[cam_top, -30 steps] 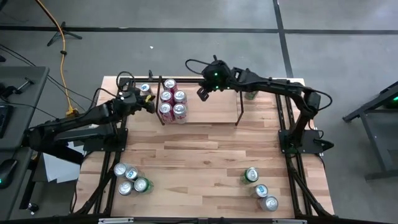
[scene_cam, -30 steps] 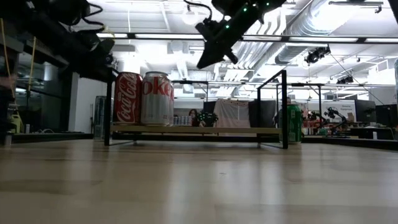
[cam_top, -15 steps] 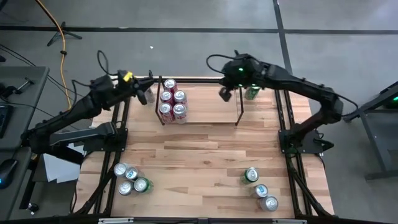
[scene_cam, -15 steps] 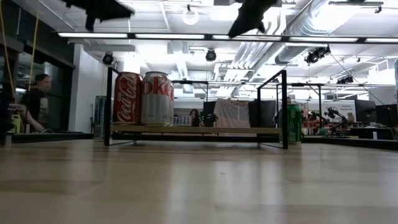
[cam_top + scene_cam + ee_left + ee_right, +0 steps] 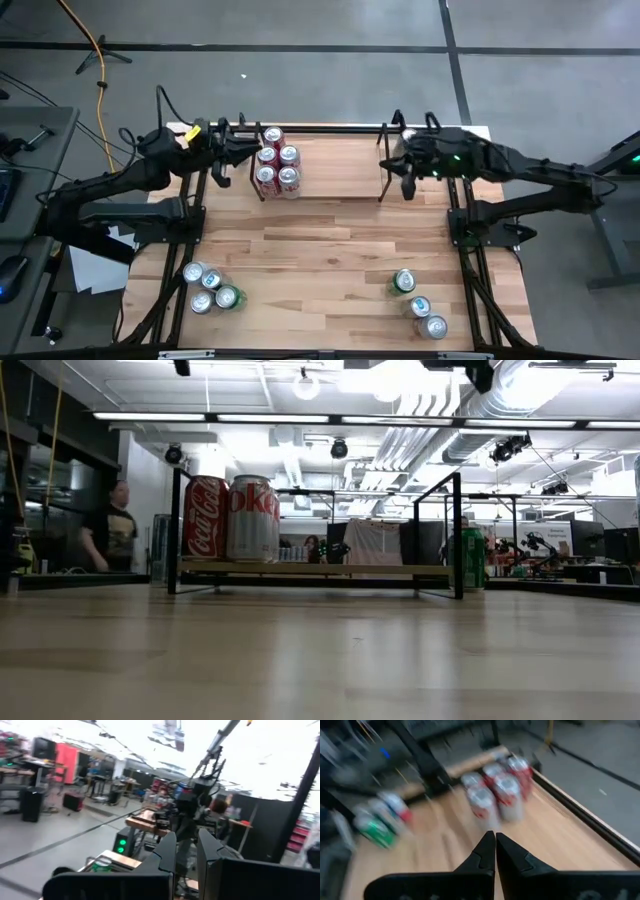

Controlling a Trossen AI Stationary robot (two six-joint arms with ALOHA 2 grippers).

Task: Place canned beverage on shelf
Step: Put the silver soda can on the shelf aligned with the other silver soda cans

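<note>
The shelf [image 5: 320,165], thin black rods on a light wood base, stands at the table's far edge. Several red and silver cans [image 5: 277,166] stand upright on its left end, also in the low view [image 5: 230,518] and blurred in the right wrist view [image 5: 496,790]. My left gripper [image 5: 243,155] hovers high beside the shelf's left end, about level and shut [image 5: 186,851] on nothing. My right gripper [image 5: 390,166] hovers high at the shelf's right end, pointing toward the cans, shut [image 5: 495,851] and holding nothing. Both grippers are above the low view's picture.
A green can [image 5: 470,560] stands on the table just past the shelf's right end. Several cans [image 5: 210,288] stand near the front left and three [image 5: 418,300] near the front right. A person [image 5: 112,540] walks in the room behind. Bare wood [image 5: 320,250] lies mid-table.
My right gripper has drawn back from over the shelf's middle toward the table's right edge, rising a little. My left gripper has risen beside the shelf's left end and tipped up from slanting down to about level. Both have left the low view. No can has moved.
</note>
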